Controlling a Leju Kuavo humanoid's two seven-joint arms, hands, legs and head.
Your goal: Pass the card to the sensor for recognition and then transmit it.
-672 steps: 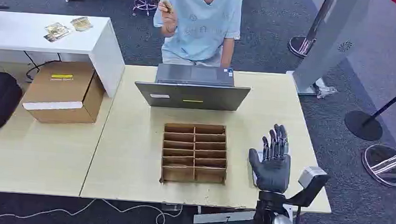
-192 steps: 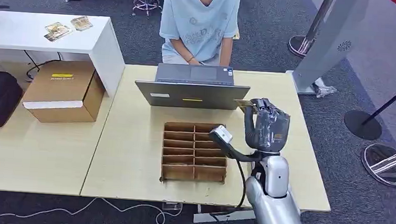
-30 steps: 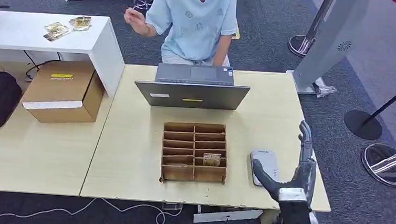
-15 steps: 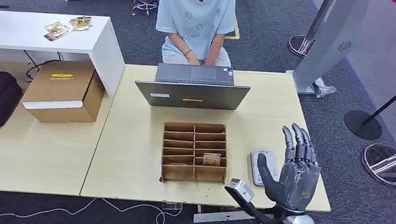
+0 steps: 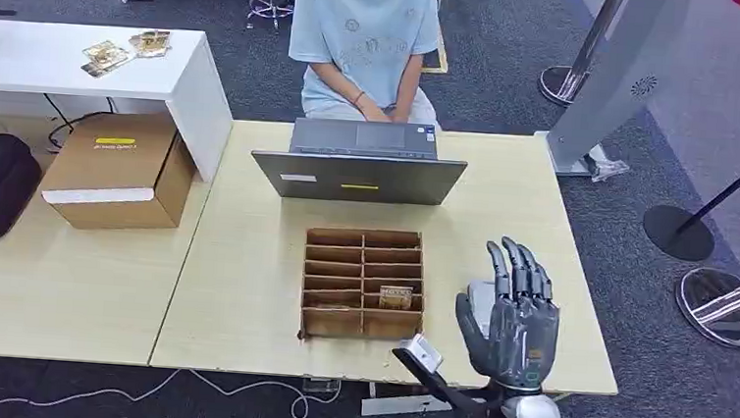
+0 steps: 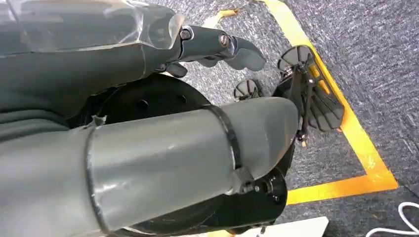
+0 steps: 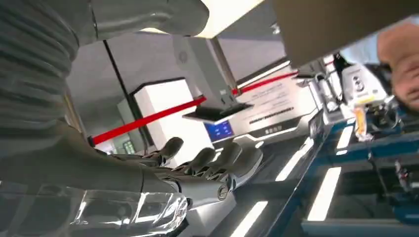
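A small yellowish card (image 5: 395, 295) lies in a right-column compartment of the brown cardboard divider tray (image 5: 334, 277) at the middle of the table. The grey sensor (image 5: 478, 291) lies flat just right of the tray, mostly hidden behind my right hand (image 5: 513, 314). That hand is raised over the sensor, empty, fingers spread and pointing away from me. In the right wrist view the right hand (image 7: 197, 165) holds nothing, its fingers straight. My left hand (image 6: 148, 113) hangs low above the carpet with nothing in it, fingers apart.
An open grey laptop (image 5: 359, 174) stands beyond the tray, and a person (image 5: 366, 42) sits behind it with hands in the lap. A cardboard box (image 5: 118, 170) and a white desk (image 5: 51, 74) with more cards (image 5: 107, 55) are at the left. Stanchion bases (image 5: 728, 308) stand right.
My right hand moved left from near the table's right edge, now hovering over the sensor. The person's raised arm came down to the lap. The card stays in the tray.
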